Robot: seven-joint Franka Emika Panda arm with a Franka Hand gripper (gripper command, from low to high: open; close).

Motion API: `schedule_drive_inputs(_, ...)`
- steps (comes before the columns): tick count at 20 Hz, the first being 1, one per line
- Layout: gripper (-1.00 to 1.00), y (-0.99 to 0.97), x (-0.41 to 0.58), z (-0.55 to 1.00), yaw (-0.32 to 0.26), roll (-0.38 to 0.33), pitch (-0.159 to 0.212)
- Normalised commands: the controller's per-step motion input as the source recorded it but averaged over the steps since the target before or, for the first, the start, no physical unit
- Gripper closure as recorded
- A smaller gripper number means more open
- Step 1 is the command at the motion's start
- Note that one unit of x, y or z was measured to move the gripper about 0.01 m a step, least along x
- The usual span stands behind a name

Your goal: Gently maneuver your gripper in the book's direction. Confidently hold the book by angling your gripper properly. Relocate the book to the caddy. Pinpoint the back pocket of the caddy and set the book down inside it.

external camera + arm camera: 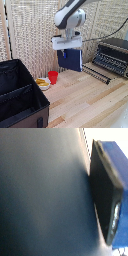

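Observation:
In the exterior view my gripper (66, 48) is shut on the top edge of the navy-blue book (70, 59). The book hangs upright below it, well above the wooden table. The black caddy (44, 98) stands open at that view's lower left, apart from the book. A divider (17, 91) splits its inside. I cannot tell which part is the back pocket. In the wrist view the book's dark cover (40, 193) fills most of the frame, and one dark finger (106, 203) with a blue tip presses against it.
A red cup (52, 77) and a small bowl (43, 84) with something yellow stand on the table between the caddy and the book. A black-and-silver toaster oven (113, 56) with its door down is at the exterior view's right. A bamboo screen stands behind.

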Motion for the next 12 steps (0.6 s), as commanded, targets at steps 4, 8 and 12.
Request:
schedule_drive_inputs(4, 1.00, 0.19, -0.046, 1.00, 0.001, 0.000, 0.056)
schedule_drive_inputs(8, 1.00, 0.18, -0.092, 1.00, 0.000, 0.000, 0.043)
schedule_drive_inputs(12, 1.00, 0.35, -0.104, 0.96, -0.089, 0.001, -0.005)
